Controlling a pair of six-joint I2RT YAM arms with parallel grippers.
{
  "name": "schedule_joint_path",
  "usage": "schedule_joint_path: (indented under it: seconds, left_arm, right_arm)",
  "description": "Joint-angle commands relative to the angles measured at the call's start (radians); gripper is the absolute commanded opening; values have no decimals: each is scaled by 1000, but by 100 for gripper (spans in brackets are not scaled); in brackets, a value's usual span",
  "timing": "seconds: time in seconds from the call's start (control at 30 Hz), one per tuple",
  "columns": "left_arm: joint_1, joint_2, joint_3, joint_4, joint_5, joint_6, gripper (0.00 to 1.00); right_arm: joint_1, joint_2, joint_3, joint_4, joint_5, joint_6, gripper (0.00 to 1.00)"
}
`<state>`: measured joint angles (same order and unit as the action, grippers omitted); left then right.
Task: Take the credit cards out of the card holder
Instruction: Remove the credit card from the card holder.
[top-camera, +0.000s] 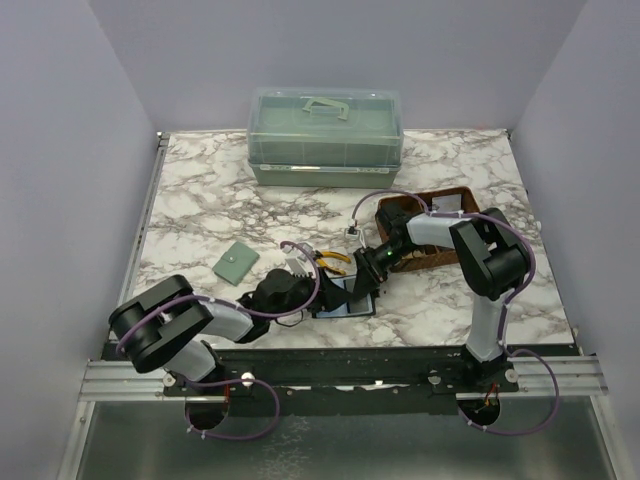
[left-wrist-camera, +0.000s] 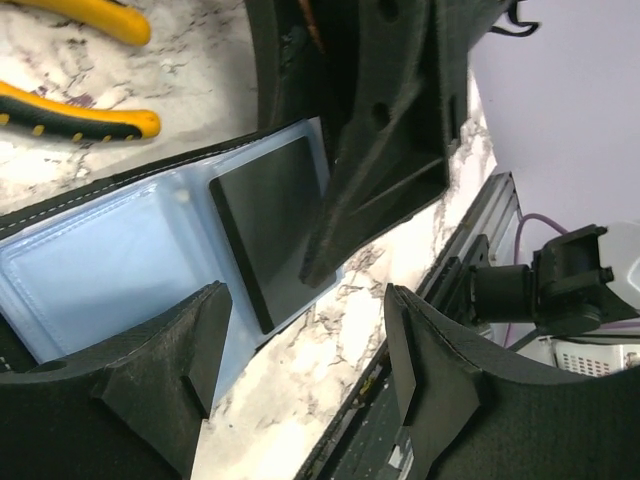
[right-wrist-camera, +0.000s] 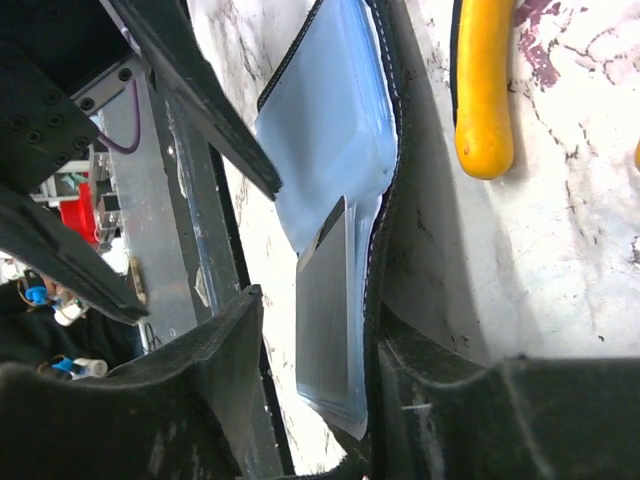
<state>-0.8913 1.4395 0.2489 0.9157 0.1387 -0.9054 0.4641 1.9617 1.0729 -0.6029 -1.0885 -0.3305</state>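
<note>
The black card holder (top-camera: 345, 302) lies open near the table's front edge, its blue-grey lining (left-wrist-camera: 110, 265) facing up. A grey credit card (left-wrist-camera: 265, 225) sticks partway out of a clear sleeve at the holder's right end. My right gripper (top-camera: 362, 284) is open and straddles that end. In the right wrist view the card (right-wrist-camera: 325, 300) and the holder's flap (right-wrist-camera: 335, 120) stand between my gripper's (right-wrist-camera: 318, 310) fingers, with a gap on the card side. My left gripper (left-wrist-camera: 305, 340) is open just left of it, one finger (left-wrist-camera: 190, 350) over the holder's edge.
Yellow-handled pliers (top-camera: 335, 260) lie just behind the holder. A sage-green wallet (top-camera: 235, 262) lies to the left. A green lidded box (top-camera: 325, 135) stands at the back. A brown basket (top-camera: 440, 225) stands at the right. The table's front edge and rail (left-wrist-camera: 470, 270) are close.
</note>
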Motion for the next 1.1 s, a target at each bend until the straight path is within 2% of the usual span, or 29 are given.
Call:
schedule_joint_path:
  seconds: [0.0,0.23,0.37,0.57,0.77,0.87,0.97,1.07]
  left_arm:
    - [13,81,0,110,11,-21,69]
    - [23,231,9,261,41,-69,68]
    - [26,250,4,259,17,-92,66]
    - [28,273,7,261,17,-113,64]
    - [27,270,-5,243,6,-122,63]
    - [28,251,-20,233,-1,-123,64]
    - [28,233,-36,232,9,-120,68]
    - [27,218,-44,233,22,-115,70]
  right_arm:
    - [4,16,21,0,44,2,49]
    - [-64,-38,-2,34,88,40,68]
    - [-80,-45,-9,42,85,48,71]
    - [-86,-21,-8,34,36,56,69]
    - [-85,-24,2,2,-89,21,51]
    - [-85,-53,-3,-13,-198,-7,51]
    - [-84,-60,-14,-7,-262,-4,56]
    - [-81,-28,-5,-11,-277,2,54]
